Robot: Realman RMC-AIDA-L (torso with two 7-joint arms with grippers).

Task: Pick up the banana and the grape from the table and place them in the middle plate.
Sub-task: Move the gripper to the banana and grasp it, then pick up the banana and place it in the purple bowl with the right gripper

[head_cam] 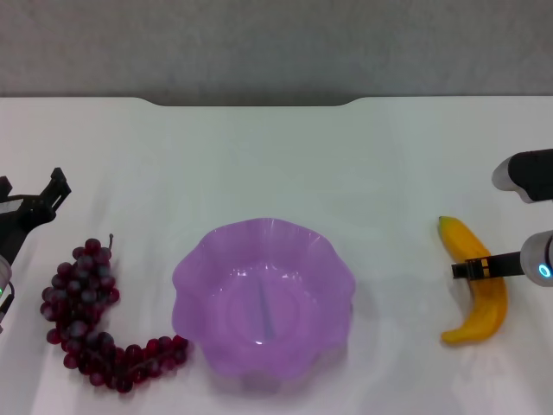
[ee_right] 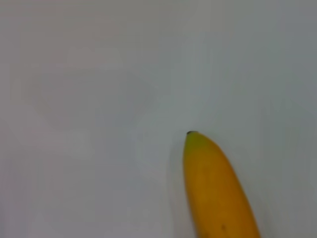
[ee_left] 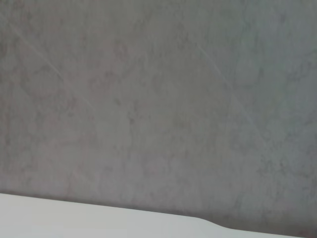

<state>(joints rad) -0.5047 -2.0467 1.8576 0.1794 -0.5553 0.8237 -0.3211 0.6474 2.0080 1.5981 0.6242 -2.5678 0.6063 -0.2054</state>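
The banana (head_cam: 476,285) lies on the white table (head_cam: 276,164) at the right, with its greenish tip pointing away from me. It also shows in the right wrist view (ee_right: 215,191), resting on the table. My right gripper (head_cam: 473,269) reaches in from the right edge and sits across the banana's middle. The grape bunch (head_cam: 86,320) lies at the left, curving toward the purple scalloped middle plate (head_cam: 207,268), which stands empty in the centre. My left gripper (head_cam: 33,194) is open and empty at the left edge, just behind the grapes.
The table's notched far edge (head_cam: 251,103) meets a grey wall (ee_left: 158,99). The left wrist view shows only that wall and a strip of table (ee_left: 74,218).
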